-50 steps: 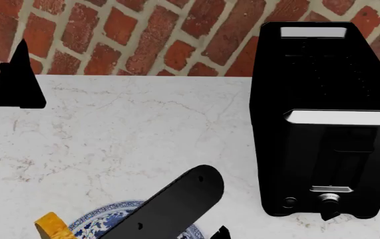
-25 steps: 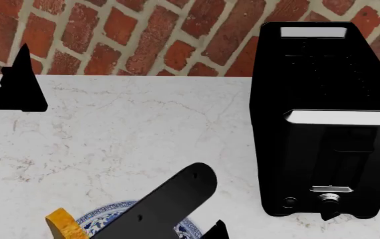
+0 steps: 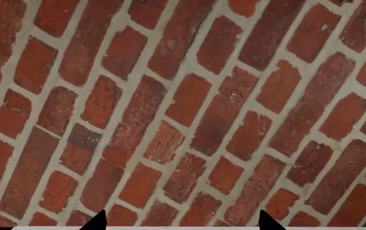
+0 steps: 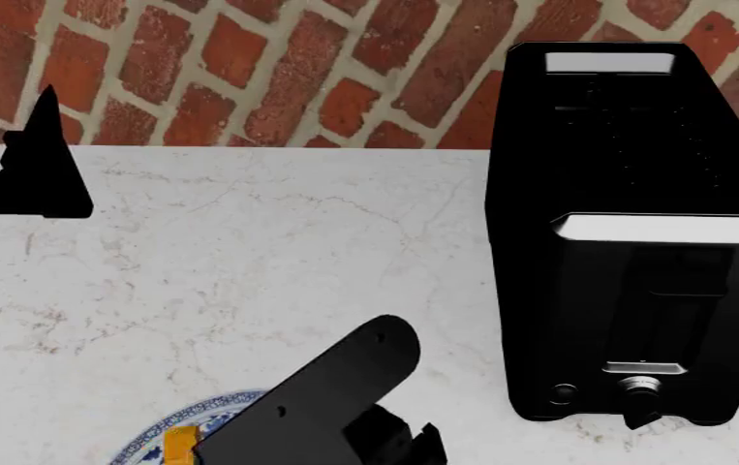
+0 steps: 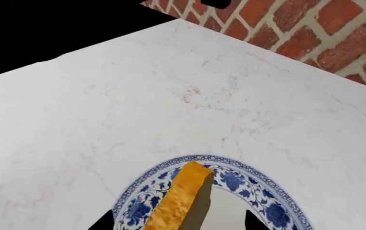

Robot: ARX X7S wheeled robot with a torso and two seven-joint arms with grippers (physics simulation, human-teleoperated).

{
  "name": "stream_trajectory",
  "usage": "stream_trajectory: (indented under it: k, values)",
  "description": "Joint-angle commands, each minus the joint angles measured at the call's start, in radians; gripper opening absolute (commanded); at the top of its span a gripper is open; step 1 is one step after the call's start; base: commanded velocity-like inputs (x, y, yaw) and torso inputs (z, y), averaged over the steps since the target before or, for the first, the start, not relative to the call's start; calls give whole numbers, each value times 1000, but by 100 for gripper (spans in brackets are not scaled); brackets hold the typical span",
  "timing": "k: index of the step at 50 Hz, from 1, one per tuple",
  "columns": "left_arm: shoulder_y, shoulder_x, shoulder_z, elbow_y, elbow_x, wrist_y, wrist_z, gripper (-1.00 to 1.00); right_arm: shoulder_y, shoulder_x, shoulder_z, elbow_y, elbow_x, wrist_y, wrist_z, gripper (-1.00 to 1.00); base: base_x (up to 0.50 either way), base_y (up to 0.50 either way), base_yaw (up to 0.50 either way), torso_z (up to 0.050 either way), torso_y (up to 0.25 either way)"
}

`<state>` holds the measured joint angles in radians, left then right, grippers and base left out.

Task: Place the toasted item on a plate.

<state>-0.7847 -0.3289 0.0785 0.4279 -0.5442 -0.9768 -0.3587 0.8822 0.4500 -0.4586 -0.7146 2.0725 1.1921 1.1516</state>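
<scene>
We have the toast (image 5: 181, 199) over the plate (image 5: 269, 203) at the counter's (image 4: 253, 262) near edge; right gripper has let go of it.

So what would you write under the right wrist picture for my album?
Toast let go edge-up over the blue-rimmed plate on the marble counter.

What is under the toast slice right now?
The blue-rimmed plate lies under the toast, with marble counter around it. Whether the toast's lower edge touches the plate is cut off by the frame and cannot be seen.
</scene>
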Motion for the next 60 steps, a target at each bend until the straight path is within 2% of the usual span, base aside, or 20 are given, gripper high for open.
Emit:
stream_trajectory:
  k: [1,25,60]
  values:
    - [-6,0,3,-3,-4,2,-2,100,-1,1,2,9,-26,9,-25,100,0,0,0,0,0]
    - [2,-8,2,7,-13,2,-10,100,2,23,10,-8,-62,8,-44,100,0,0,0,0,0]
    - [-2,-11,14,18,-27,-5,-24,100,54,139,87,-51,-35,-37,-21,100,0,0,0,0,0]
